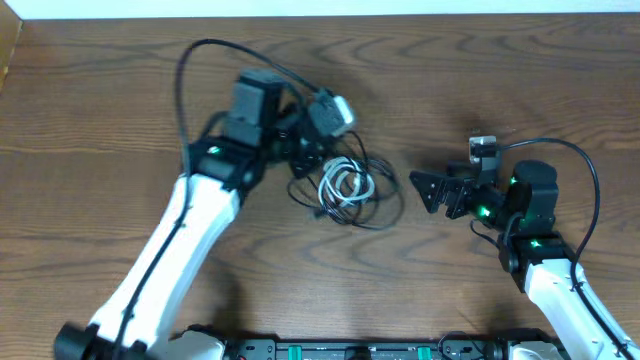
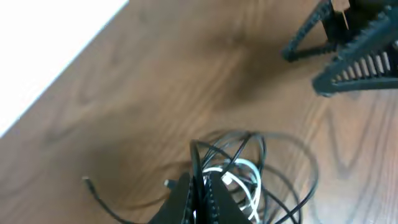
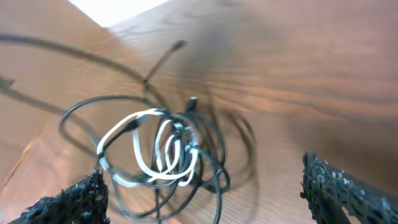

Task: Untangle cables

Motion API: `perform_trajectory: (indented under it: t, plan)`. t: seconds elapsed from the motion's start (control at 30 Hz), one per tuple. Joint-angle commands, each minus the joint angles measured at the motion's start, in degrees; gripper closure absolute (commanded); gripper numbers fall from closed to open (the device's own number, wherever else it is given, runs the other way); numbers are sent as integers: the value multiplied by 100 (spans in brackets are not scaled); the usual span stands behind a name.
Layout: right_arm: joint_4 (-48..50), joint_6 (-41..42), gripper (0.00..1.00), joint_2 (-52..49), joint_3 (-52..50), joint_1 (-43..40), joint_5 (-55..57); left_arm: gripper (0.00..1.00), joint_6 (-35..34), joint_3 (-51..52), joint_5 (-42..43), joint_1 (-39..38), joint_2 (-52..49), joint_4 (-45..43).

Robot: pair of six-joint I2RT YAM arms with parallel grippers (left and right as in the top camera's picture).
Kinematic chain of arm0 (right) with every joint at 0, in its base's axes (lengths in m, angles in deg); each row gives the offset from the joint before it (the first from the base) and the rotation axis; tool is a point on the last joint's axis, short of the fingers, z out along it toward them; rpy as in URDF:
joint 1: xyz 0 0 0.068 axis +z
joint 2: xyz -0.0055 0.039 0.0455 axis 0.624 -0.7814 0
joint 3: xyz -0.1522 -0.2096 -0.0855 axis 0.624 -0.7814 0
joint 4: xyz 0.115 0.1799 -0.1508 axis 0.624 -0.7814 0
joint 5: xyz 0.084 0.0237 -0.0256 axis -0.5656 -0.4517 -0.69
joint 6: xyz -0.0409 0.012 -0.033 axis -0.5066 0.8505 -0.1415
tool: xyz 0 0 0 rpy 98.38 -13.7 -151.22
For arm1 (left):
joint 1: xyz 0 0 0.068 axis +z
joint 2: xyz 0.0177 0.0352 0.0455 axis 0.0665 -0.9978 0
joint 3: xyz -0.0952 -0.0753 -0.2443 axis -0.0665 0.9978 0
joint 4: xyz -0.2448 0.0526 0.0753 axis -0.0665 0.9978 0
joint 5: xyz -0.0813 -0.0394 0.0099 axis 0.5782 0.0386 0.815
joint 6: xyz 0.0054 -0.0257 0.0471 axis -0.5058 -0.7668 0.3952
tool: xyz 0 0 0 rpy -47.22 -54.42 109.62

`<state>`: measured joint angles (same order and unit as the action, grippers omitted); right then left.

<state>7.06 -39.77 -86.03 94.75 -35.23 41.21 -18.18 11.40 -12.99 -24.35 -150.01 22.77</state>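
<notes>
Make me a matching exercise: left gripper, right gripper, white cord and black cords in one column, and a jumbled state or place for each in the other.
Column one:
1. left gripper
2. right gripper
3. white cord
4. black cords

Column two:
A. fingers wide open, clear of the cords
B. coiled in the middle of the pile
C. fingers shut on black cords
D. loose loops around the white coil

Pairs: 1-C, 2-A, 3-B, 4-D

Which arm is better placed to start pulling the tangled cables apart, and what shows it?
Left. The left gripper is shut at the cables, seemingly pinching black strands, so it could pull at once. The right gripper stands open beside them, touching nothing.
</notes>
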Motion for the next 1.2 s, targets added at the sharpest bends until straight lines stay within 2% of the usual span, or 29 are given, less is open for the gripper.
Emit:
perform_trajectory:
  t: [0.0, 0.1, 0.23, 0.37, 0.5, 0.67, 0.77, 0.8, 0.93, 1.03, 1.13, 1.17]
  plan:
    - [334, -315, 3, 0, 44, -37, -872, 93, -94, -7, -20, 151, 527, 42]
    - [409, -382, 5, 0, 44, -33, -1045, 93, -94, -7, -17, 149, 656, 13]
    - [444, -619, 13, 0, 44, -28, -1392, 93, -326, -17, -20, 151, 728, -337]
    - [444, -702, 14, 0, 44, -28, -1519, 92, -883, -28, 42, 149, 739, -931]
    - [450, -831, 16, 0, 44, -28, -1508, 92, -1196, -37, 754, 151, 748, -1572]
    - [442, -828, 18, 0, 44, -28, -1425, 93, -1690, -192, 800, 199, 754, -2402]
    - [417, -828, 19, 0, 44, -28, -1412, 93, -1829, -341, 800, 254, 769, -2588]
    - [387, -828, 19, 0, 44, -28, -1399, 92, -1829, -350, 800, 262, 774, -2579]
    - [177, -831, 17, -2, 44, -28, -1338, 93, -1580, -350, 769, 262, 695, -1519]
    - [92, -879, 14, -2, 44, -28, -1338, 92, -1141, -345, 516, 262, 487, -424]
    - [55, -1029, 11, -13, 37, -2, -1331, 92, -1108, -337, 76, 262, 166, 201]
    - [55, -1126, 10, -37, 35, 52, -1259, 83, -1108, -334, -4, 262, 4, 321]
